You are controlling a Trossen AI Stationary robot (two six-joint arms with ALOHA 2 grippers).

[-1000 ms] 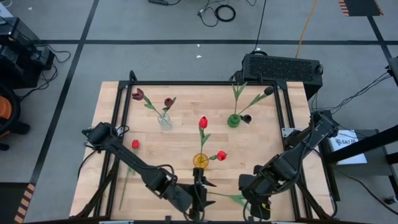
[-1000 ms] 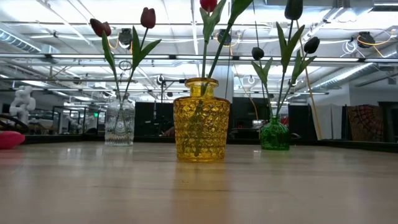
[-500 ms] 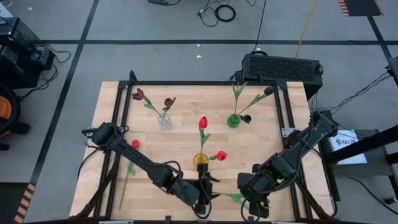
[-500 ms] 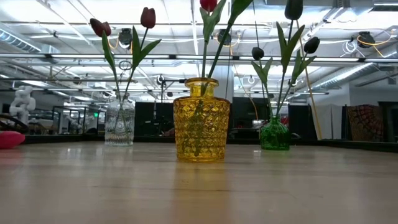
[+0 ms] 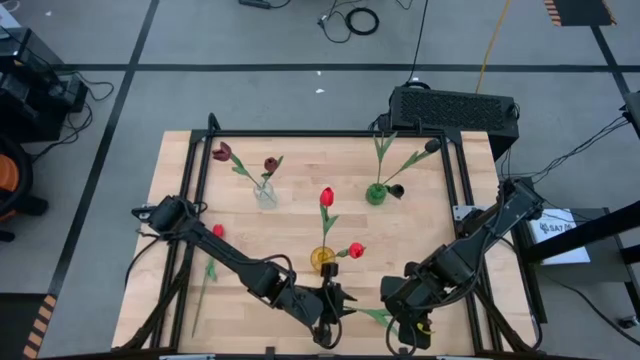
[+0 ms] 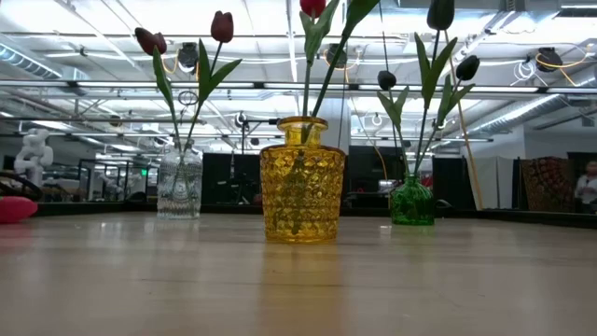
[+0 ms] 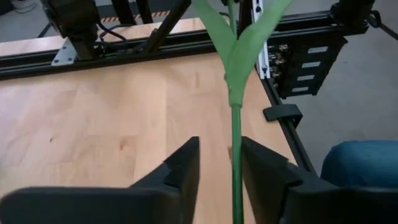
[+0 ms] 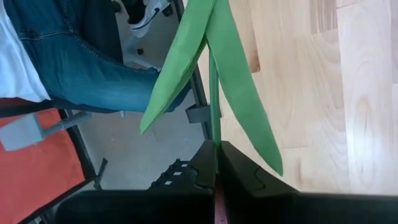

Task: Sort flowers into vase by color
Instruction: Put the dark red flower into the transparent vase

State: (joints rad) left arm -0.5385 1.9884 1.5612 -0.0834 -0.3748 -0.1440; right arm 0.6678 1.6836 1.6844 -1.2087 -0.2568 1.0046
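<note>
A stem is clamped by the right gripper and straddled by the left gripper's half-open jaws, near the counter's front edge

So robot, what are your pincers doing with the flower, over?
Right pincer shut on flower stem. Left pincer straddling same stem, closing in near the table's front edge. Nothing in the way.

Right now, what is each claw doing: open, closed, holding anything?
Left claw: partly open around the green stem; grip cannot be told.
Right claw: shut on the same flower's stem, near its leaves.
</note>
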